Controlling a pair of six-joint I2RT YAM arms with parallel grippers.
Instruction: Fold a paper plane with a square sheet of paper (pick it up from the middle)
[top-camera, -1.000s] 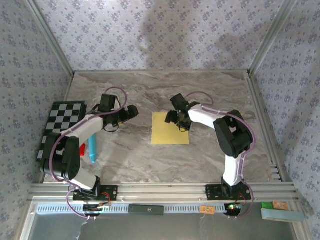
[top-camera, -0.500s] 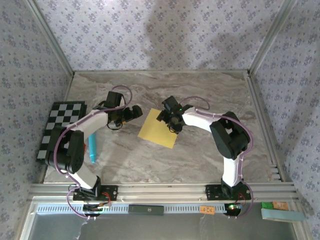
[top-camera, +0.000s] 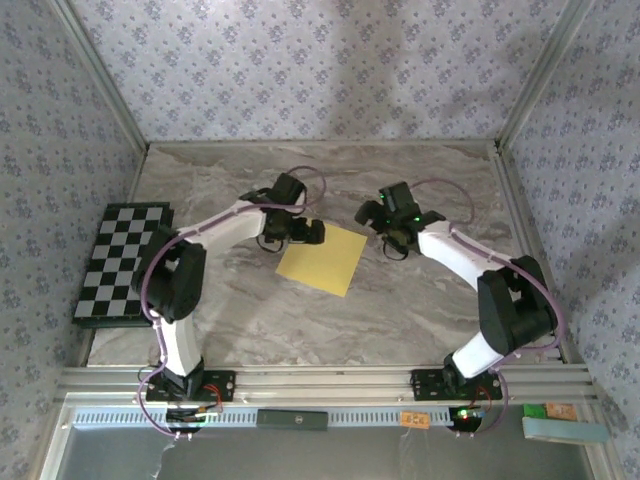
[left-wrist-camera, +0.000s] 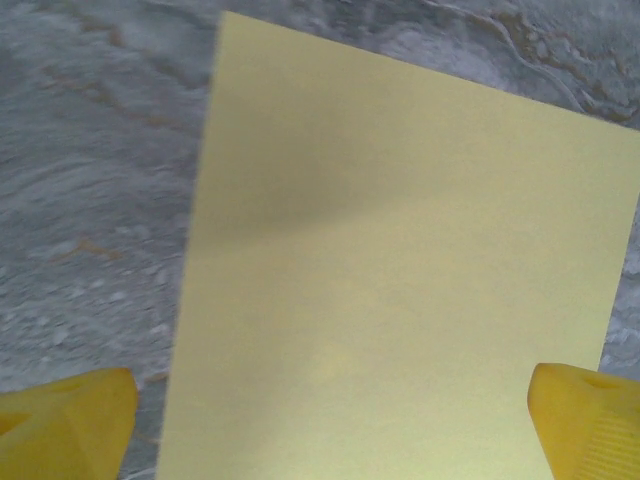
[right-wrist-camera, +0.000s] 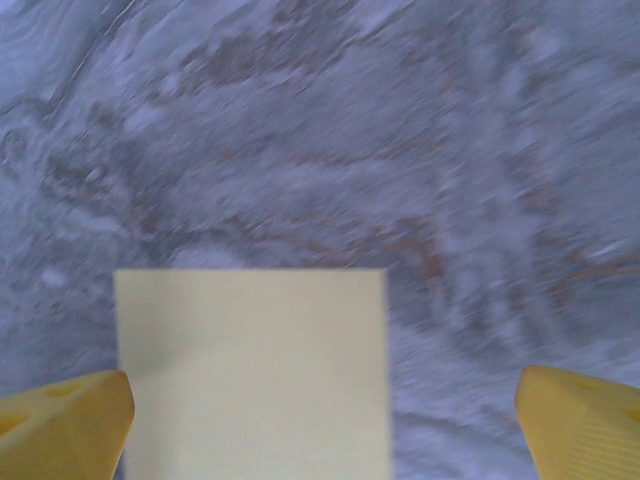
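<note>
Edge of square sheet of paper (top-camera: 325, 262) hidden under wide left tool (top-camera: 303, 232), right tool (top-camera: 381, 231) wide, empty

Since a second ago: the square sheet of paper (top-camera: 322, 260) is turned cornerwise and lies a little further left. The right hand (top-camera: 388, 235) is off the sheet, drawn back right, just beside its right corner, jaws wider. The left hand (top-camera: 308, 233) has swung right, over the sheet's far-left edge.

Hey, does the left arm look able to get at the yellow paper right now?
Probably yes. The left gripper hangs over the far left edge of the paper with its fingers open, and nothing lies on the sheet. The right gripper stands apart, to its right.
</note>
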